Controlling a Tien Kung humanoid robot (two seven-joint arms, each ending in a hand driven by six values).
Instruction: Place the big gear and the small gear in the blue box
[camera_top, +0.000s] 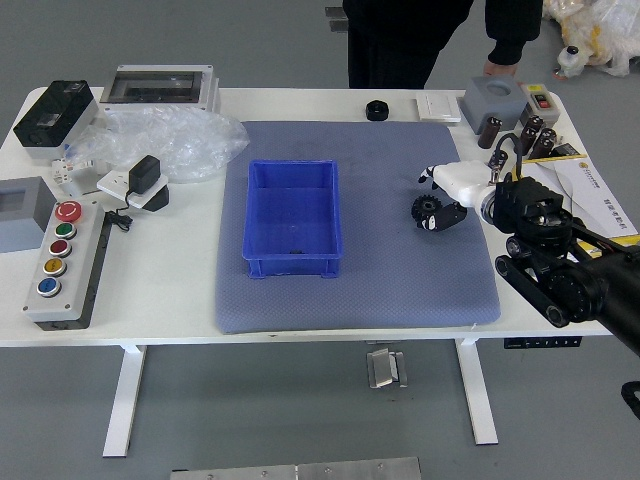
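Gear (426, 208): black, toothed, on the blue-grey mat (390, 285), outside the blue box (292, 205), to its right.
Second round part (377, 110): black, mat's far edge; too small to confirm as gear.
Right robot hand (464, 184): fingers parted around gear, nothing gripped.
In the way: finger overlaps gear's edge; box's raised wall between gear and box floor.
Worktop (160, 290) left: clear plastic (185, 140), button panel (68, 265).
Person's hand (499, 70): by grey block (493, 100); contact unclear.
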